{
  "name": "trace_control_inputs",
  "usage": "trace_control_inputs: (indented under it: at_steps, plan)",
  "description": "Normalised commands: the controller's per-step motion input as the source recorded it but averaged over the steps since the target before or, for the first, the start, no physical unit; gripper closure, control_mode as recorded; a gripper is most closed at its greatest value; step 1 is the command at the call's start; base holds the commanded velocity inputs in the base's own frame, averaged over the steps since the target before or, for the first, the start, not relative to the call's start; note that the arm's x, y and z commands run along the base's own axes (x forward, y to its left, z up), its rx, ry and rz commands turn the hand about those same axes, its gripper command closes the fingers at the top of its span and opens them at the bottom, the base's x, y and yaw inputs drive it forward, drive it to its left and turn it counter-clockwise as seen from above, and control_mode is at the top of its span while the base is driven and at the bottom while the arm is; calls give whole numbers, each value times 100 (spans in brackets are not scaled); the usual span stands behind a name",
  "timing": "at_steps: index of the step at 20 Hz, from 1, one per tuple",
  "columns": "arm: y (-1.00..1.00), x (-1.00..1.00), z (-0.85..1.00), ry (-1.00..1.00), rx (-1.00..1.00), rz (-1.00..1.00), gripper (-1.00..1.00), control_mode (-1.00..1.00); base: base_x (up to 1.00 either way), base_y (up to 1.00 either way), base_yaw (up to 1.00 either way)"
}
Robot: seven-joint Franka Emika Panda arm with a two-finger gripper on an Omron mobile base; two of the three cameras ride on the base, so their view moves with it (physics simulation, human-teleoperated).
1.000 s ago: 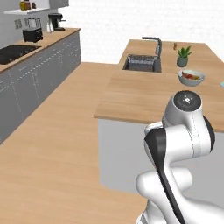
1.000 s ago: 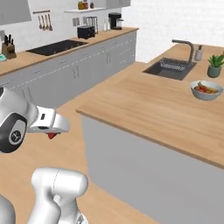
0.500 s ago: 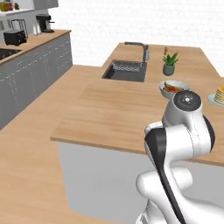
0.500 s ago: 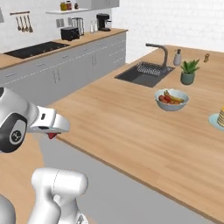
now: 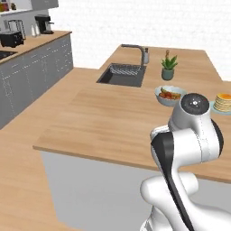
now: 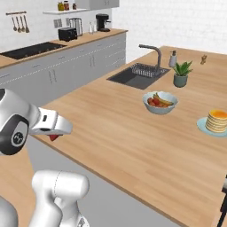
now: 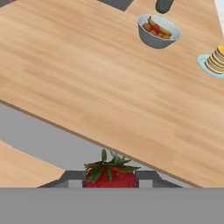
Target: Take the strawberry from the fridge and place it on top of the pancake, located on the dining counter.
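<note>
Gripped between the two dark finger tips of the end effector [image 7: 110,177] is the strawberry [image 7: 110,174], seen in the hand view with its green leafy cap turned away from the hand toward the counter ahead; its long axis cannot be judged, since the lower part of the berry is cut off. In the right base view the same berry [image 6: 53,138] shows as a small red tip under the white hand, held in the air just off the near edge of the dining counter [image 6: 119,133]. On that light-wood counter, well apart from the berry, the pancake [image 6: 217,120] is stacked upright on a pale blue plate [image 6: 202,127] toward the far right. A grey fruit bowl [image 6: 160,103] with red fruits and bananas is set between the stack and the sink [image 6: 137,75], and a small potted plant [image 6: 181,73] stands just behind the bowl. In the left base view the pancake [image 5: 223,102] is at the right picture edge, with the bowl [image 5: 168,95] beside it.
</note>
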Motion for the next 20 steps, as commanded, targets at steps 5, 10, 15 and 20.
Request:
trace_control_inputs:
  at_steps: [5,10,15,20]
  plan:
    - [0,0,0,0,0,0,100,100,-3,-96,-7]
    - [0,0,0,0,0,0,100,100,-75,-11,-18]
    - [0,0,0,0,0,0,100,100,-79,-63,-14]
    - [0,0,0,0,0,0,100,100,-15,-100,-6]
